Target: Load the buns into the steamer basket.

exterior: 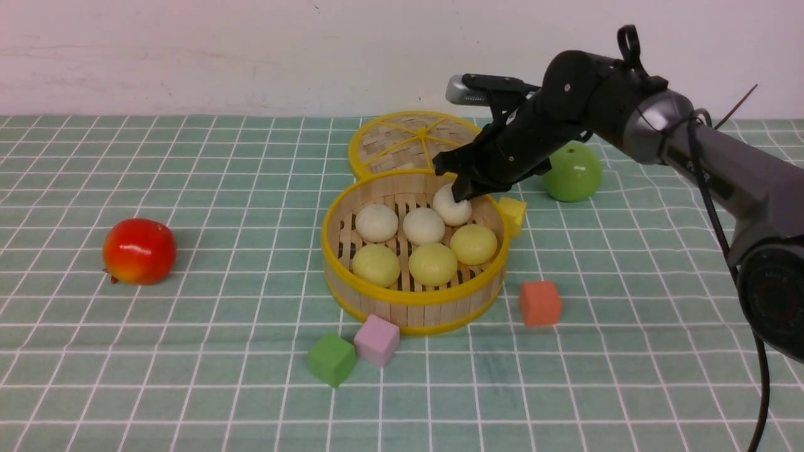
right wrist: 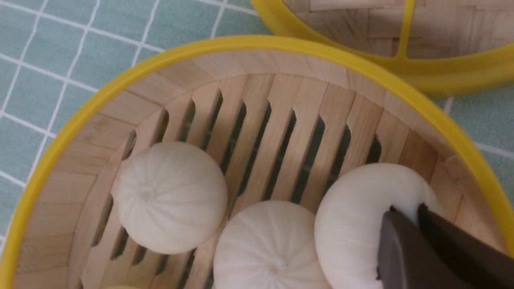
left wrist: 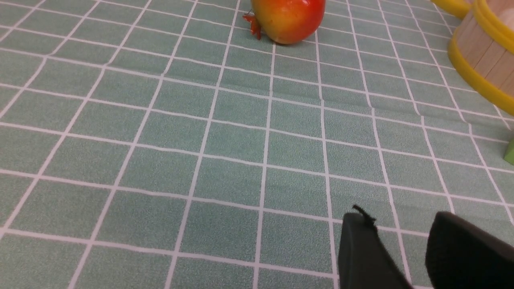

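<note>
The steamer basket stands mid-table and holds six buns: three pale yellow ones in front and three cream ones behind. My right gripper reaches down into the basket's far right side and is shut on the edge of the rightmost cream bun, which sits tilted by the wall. In the right wrist view the fingertips pinch that bun inside the basket. My left gripper is open and empty above the cloth, out of the front view.
The flat lid lies behind the basket. A red pomegranate is at the left and a green apple behind my right arm. Yellow, orange, pink and green cubes ring the basket.
</note>
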You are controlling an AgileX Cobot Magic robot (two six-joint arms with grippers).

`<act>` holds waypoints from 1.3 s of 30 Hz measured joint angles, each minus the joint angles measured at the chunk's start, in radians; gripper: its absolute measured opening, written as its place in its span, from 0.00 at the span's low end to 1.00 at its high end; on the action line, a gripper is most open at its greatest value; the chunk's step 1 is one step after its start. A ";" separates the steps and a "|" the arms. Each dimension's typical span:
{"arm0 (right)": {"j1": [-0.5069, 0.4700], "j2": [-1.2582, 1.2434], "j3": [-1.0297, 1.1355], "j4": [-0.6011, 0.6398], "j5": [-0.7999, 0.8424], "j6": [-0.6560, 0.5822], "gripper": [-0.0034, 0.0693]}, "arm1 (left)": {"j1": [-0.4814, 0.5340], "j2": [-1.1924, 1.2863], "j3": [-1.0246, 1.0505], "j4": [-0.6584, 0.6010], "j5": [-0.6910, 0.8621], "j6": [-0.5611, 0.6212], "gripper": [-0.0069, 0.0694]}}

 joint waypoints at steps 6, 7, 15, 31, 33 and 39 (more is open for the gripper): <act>0.000 -0.002 0.000 -0.001 -0.009 0.007 0.05 | 0.000 0.000 0.000 0.000 0.000 0.000 0.40; 0.000 -0.002 0.000 -0.003 -0.010 0.012 0.05 | 0.000 0.000 0.000 0.000 0.000 0.000 0.40; 0.000 -0.002 0.000 -0.031 -0.012 0.033 0.07 | 0.000 0.000 0.000 0.000 0.000 0.000 0.40; 0.000 -0.050 0.001 -0.036 0.034 0.032 0.60 | 0.000 0.000 0.000 0.000 0.000 0.000 0.40; 0.000 -0.110 0.001 -0.059 0.058 0.030 0.64 | 0.000 0.000 0.000 0.000 0.000 0.000 0.40; 0.000 -0.331 0.001 -0.159 0.183 0.012 0.55 | 0.000 0.000 0.000 0.000 0.000 0.000 0.40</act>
